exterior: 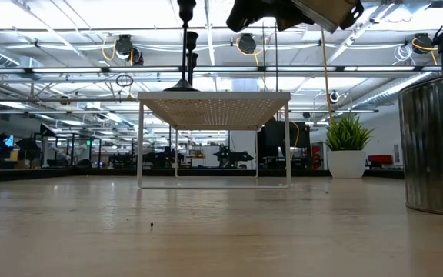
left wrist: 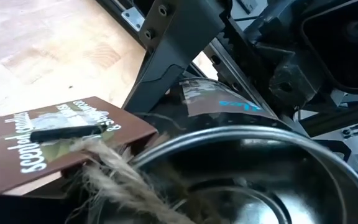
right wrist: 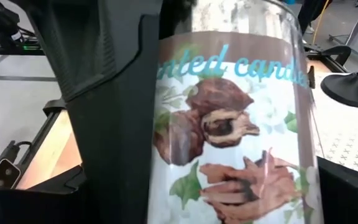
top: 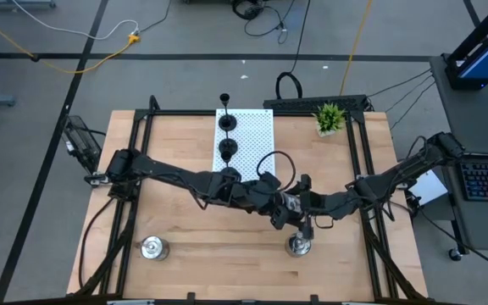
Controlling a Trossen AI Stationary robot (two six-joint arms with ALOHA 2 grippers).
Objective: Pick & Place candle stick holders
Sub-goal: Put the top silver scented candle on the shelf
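White perforated board stands raised on thin legs mid-table. Black candle stick holder upright on top of it, stem thin. Dark arm parts overhead. Potted plant behind, right. Shiny silver holder close at right edge.

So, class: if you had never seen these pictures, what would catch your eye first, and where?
Both arms meet at the table's middle front, the left end effector and right end effector crowding a labelled scented candle held up between them. Behind them, black candle stick holders stand on a white perforated board.
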